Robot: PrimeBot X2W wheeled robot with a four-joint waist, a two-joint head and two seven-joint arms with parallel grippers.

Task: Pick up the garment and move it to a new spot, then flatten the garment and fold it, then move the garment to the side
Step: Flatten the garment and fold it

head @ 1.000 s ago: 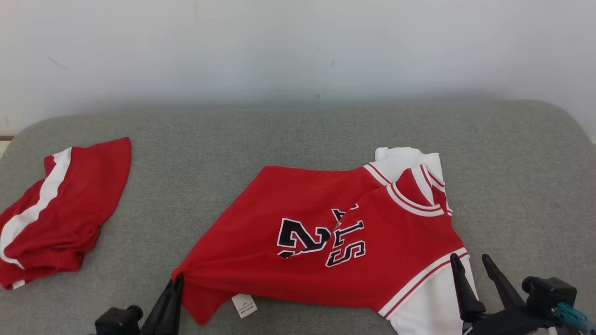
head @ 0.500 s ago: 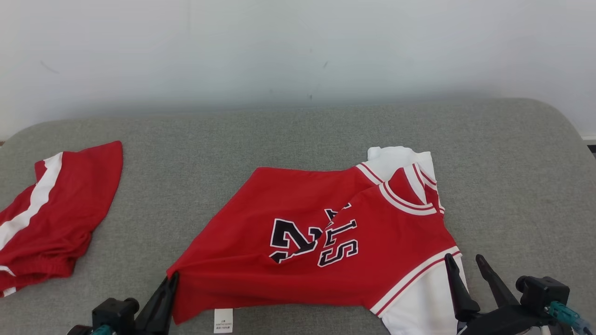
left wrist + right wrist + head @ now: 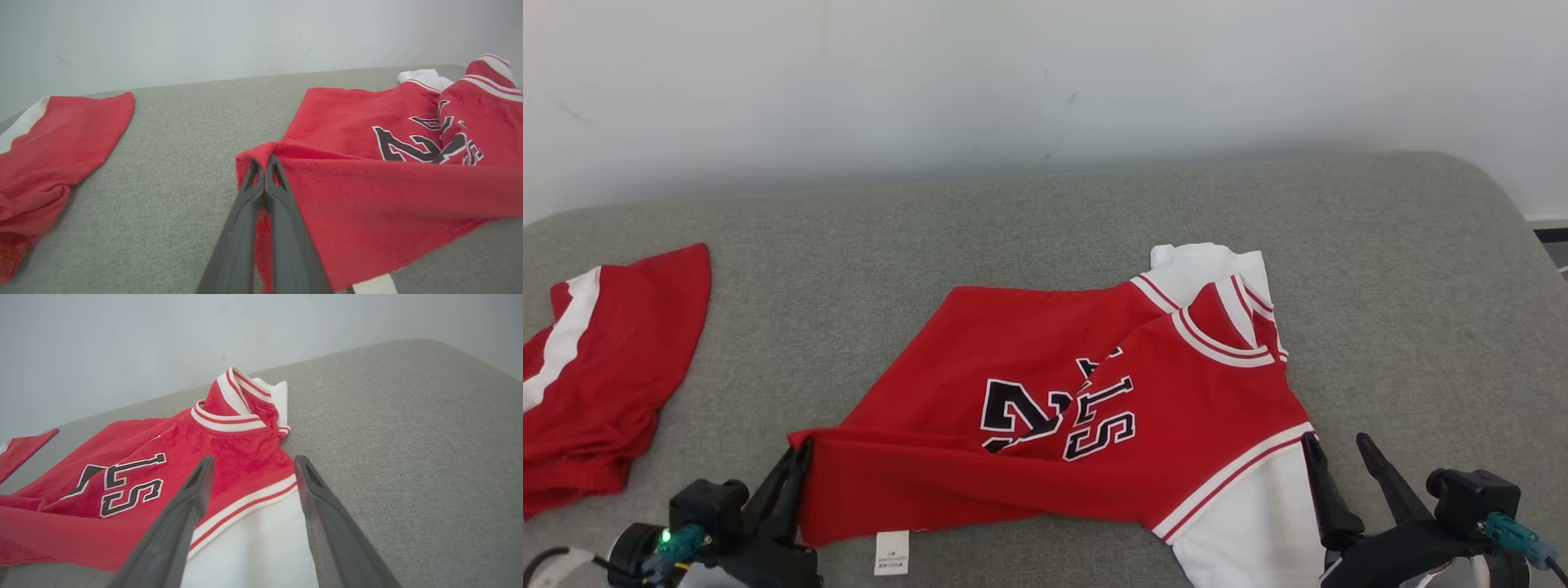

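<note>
A pale wall (image 3: 1045, 82) backs a broad grey padded surface (image 3: 1013, 220) with rounded corners, and the garment (image 3: 1029, 359), a red jersey with white sleeves, lies across the middle and right of it, near the front edge. It lies partly flattened, with its collar (image 3: 1225, 343) towards the right and a fold running across the dark, white-edged figures (image 3: 1054, 412) on its chest. A second red piece with a white stripe (image 3: 605, 367) lies bunched at the far left of the surface, well apart from the jersey. The left gripper (image 3: 799, 461) is at the jersey's lower left corner with its two dark fingers pressed together on the red cloth. In the left wrist view the gripper's tips (image 3: 264, 163) pinch a raised ridge of the hem, and the cloth (image 3: 367, 192) falls away from them to the right. The right gripper (image 3: 1336, 447) is at the jersey's lower right, with its fingers spread wide and gripping nothing. In the right wrist view the gripper (image 3: 254, 461) straddles the striped trim where the red body (image 3: 245, 457) meets the white sleeve (image 3: 253, 547). One finger is over the red cloth and the other is at the sleeve's outer edge, over the grey surface. Whether the tips touch the cloth I cannot tell. A small white label (image 3: 891, 553) hangs from the hem just right of the left gripper.
</note>
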